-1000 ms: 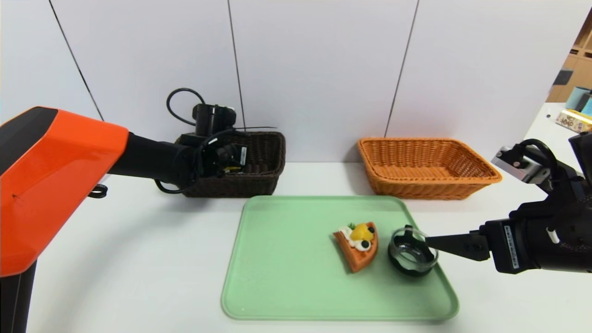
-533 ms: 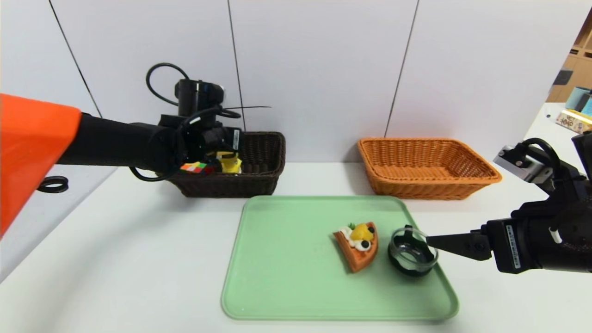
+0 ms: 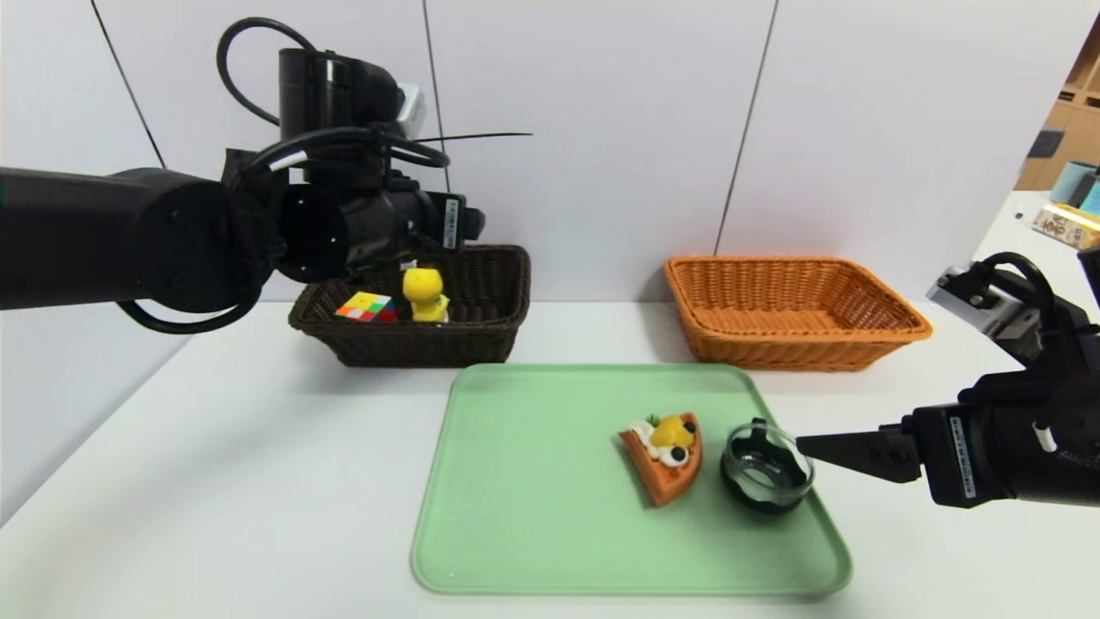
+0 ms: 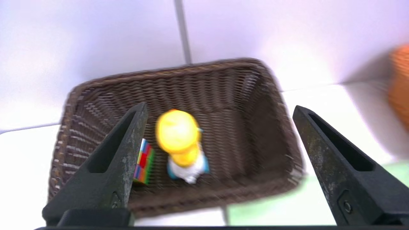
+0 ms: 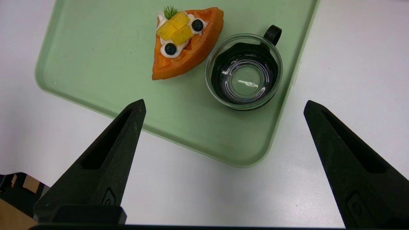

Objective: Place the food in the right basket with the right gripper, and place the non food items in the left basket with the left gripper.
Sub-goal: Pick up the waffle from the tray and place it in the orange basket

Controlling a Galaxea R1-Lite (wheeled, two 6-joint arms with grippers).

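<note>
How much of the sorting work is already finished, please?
Two non-food items look done: the puzzle cube and the yellow toy lie in the dark basket. Nothing is in hand: the left gripper is open above that basket, and the right gripper is open by the tray. Left on the tray are the waffle wedge and the glass cup.

A rectangular pale green tray (image 3: pixel 533 481) with a raised rim lies on the white worktop (image 3: pixel 258 481), reaching from near the right hand (image 5: pixel 225 105) away to its left. White wall panels (image 3: pixel 593 129) with dark seams stand behind the left hand (image 4: pixel 219 107). Beyond the right hand, farther right, are a printed carton (image 3: pixel 1066 225), a light blue container (image 3: pixel 1072 182) and wooden shelving (image 3: pixel 1081 129).
</note>
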